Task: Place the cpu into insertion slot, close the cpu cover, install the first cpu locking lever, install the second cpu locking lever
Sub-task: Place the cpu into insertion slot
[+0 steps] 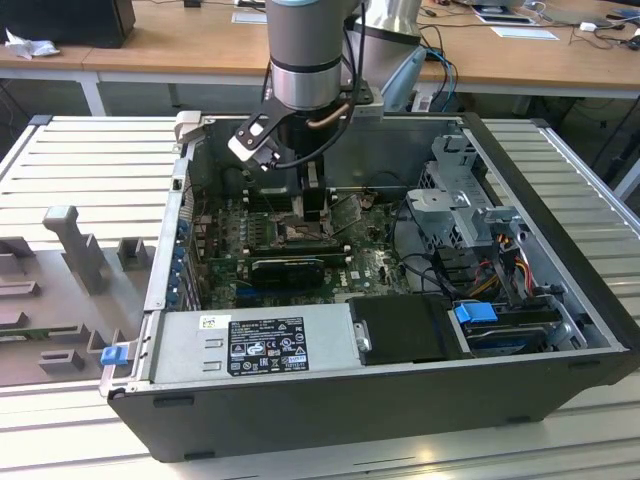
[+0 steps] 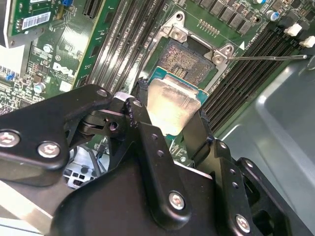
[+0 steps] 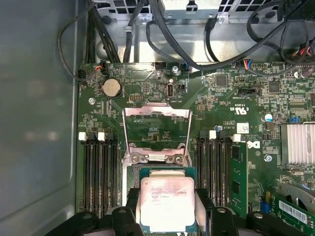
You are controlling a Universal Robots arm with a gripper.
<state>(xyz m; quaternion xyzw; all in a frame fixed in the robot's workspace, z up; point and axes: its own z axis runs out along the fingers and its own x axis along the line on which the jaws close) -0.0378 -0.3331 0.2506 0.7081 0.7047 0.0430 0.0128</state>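
- The worktop (image 1: 90,160), a slatted metal table, carries an open computer case (image 1: 400,400) that lies on its side across the middle, its black wall along the near edge.
- The arm (image 1: 305,50) comes down from above into the far half of the case.
- A silver power supply (image 1: 250,340) runs along the near wall of the case, towards the exterior view's left.
- The green motherboard (image 3: 147,88) covers the case floor. Cables loop along its right edge.
- Long black memory slots (image 3: 101,172) flank the socket on both sides.
- The gripper (image 2: 172,110) hangs low over the middle of the motherboard. Its black fingers (image 2: 142,115) are clamped on two opposite edges of the chip.
- The cpu cover (image 3: 157,112) stands raised on its hinge at the right edge of the socket, and the board shows through its square window.
- The insertion slot (image 2: 184,59) lies open beneath. Part of its tan-gold pin field is bare (the rest is hidden under the chip).
- The cpu (image 3: 166,202), silver top up, sits in the grip over the near part of the slot, slightly tilted in the second wrist view. I cannot tell whether it touches the pins.
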